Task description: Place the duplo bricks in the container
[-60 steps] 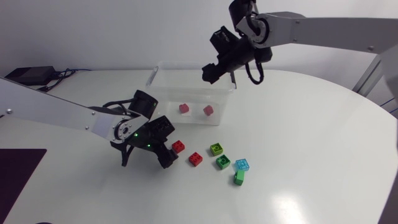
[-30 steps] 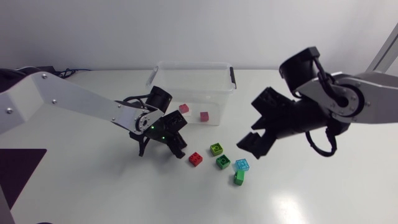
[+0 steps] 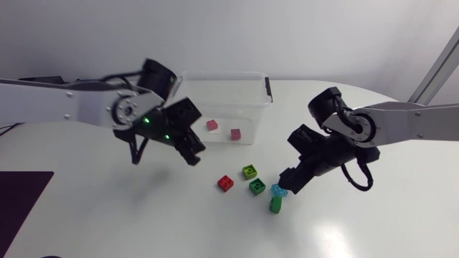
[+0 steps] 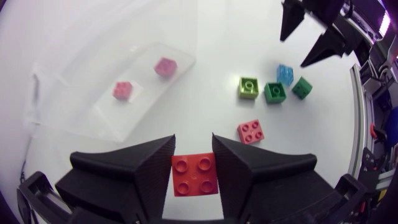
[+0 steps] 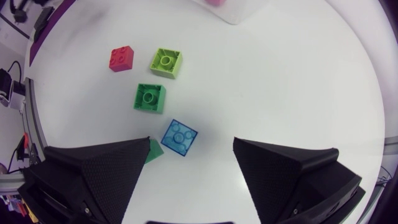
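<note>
While pinching the red brick (image 4: 196, 175) between both fingers, hold the left claw (image 4: 193, 142) clamped, carry it over the near wall of the container (image 3: 224, 74), centre above bare floor beside the two pink bricks (image 3: 212, 125) lying inside, and spread only once low, to avoid a bounce. With the right claw (image 5: 191, 143) spread wide, hovering just above the blue brick (image 5: 180, 138) on the tabletop (image 3: 373, 215), lower straight down, clear of the dark green brick (image 5: 150, 98) nearby. Leave for later, loose on the tabletop: second red brick (image 3: 225, 183), lime brick (image 3: 249, 171).
</note>
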Robot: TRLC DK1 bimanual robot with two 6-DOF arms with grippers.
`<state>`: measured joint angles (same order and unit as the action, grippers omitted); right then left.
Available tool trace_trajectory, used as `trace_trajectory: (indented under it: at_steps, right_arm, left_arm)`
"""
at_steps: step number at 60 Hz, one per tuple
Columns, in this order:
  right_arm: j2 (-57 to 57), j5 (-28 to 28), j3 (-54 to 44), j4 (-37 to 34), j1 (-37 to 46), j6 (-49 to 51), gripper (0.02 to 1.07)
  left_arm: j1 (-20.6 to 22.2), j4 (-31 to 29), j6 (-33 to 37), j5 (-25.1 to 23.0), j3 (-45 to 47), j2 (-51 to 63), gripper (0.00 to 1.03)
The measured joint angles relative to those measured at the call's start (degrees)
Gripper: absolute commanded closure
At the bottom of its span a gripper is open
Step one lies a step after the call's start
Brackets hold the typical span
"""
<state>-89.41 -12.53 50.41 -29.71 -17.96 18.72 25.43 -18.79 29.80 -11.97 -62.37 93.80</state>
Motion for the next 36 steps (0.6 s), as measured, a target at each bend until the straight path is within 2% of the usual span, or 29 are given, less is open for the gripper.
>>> trace_trajectory:
  at_steps: [12,22,32,36]
  right_arm:
    - [-4.87,0.46,2.54,-0.13,-1.25,-3.41,0.15]
    - [-8.72,1.95,3.5,-0.13,-1.51,-5.11,0.15]
    - [-10.64,2.32,3.5,-0.09,-2.1,-5.73,0.17]
    - [-11.3,2.38,3.5,-0.09,-2.73,-6.19,0.27]
  left_arm:
    - [-3.32,-1.22,-1.77,0.02,-9.25,-8.7,0.81]
    - [-4.7,4.81,-5.18,1.11,-13.84,-8.17,0.81]
    - [-4.57,10.64,-7.63,3.5,-15.72,-2.21,0.81]
    - [-4.46,12.2,-8.24,4.57,-16.72,1.18,0.81]
